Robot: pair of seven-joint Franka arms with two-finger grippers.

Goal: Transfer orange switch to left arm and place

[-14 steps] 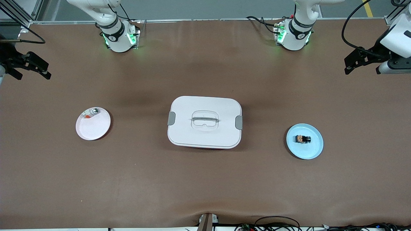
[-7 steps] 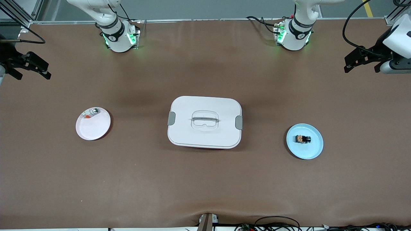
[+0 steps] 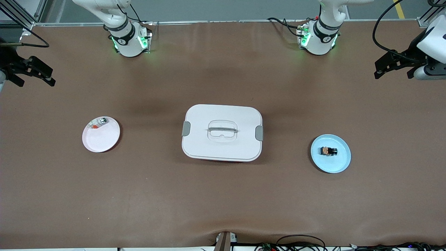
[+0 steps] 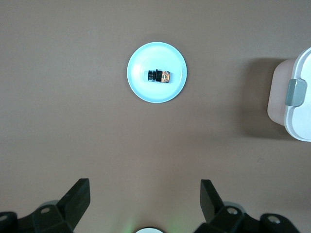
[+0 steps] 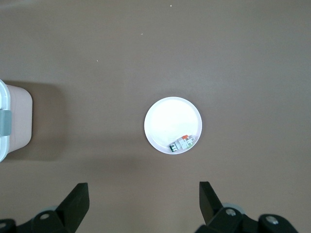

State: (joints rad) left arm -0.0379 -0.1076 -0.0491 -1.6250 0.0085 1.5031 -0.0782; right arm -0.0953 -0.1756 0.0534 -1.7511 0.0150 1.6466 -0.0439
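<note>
The box sits in the middle of the worktop. One plate lies toward the left arm's end, well apart from the box, with a small dark part on it. Another plate lies toward the right arm's end, with the switch at its rim. Both plates sit about level with the box

Even, bright overhead light; soft shadows edge the box; all views sharp, no glare.
</note>
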